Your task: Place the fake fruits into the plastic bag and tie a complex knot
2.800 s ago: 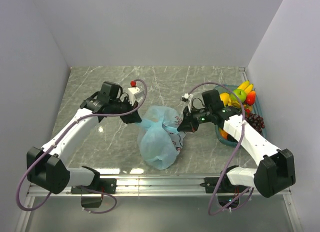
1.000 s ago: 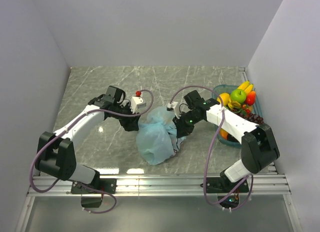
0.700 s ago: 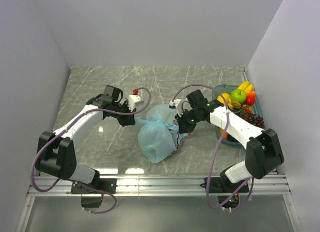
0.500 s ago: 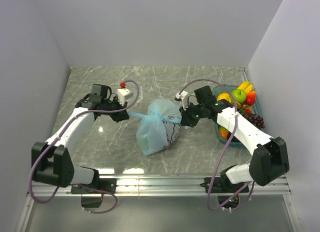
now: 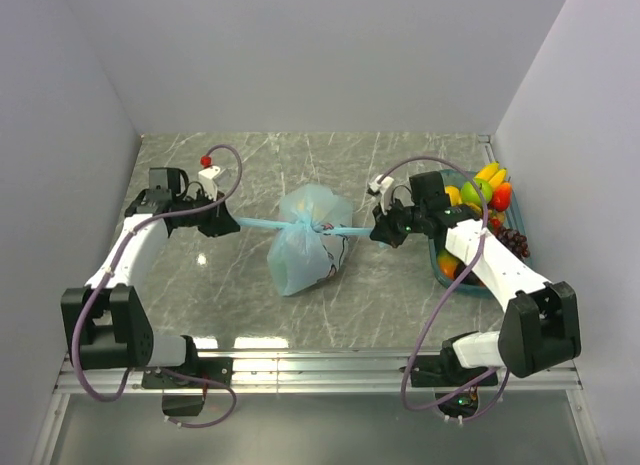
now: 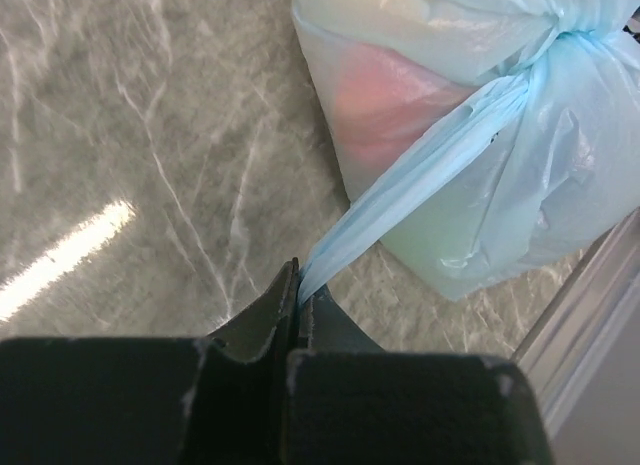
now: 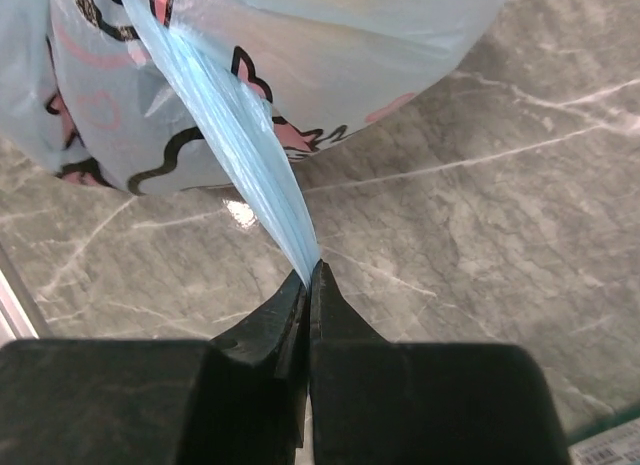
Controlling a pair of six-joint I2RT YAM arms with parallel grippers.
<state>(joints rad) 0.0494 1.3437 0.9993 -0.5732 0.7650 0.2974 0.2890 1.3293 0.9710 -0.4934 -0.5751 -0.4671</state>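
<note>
The left gripper, at nine o'clock, clamps one taut handle of the thin translucent light-blue plastic bag at centre; the right gripper, at three o'clock, pinches the other. Glossy plastic fruits fill a teal tray at two o'clock.

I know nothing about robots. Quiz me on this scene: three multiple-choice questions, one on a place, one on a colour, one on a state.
1. Where is the bag? A) between the left gripper and right gripper B) on a shelf C) on the floor
2. Bag colour? A) red B) light blue C) black
3. The bag's handles are: A) slack B) pulled taut C) torn off
Answers: 1A, a gripper flanks it on each side; 2B, blue film shows in every view; 3B, both shut grippers stretch them straight.
</note>
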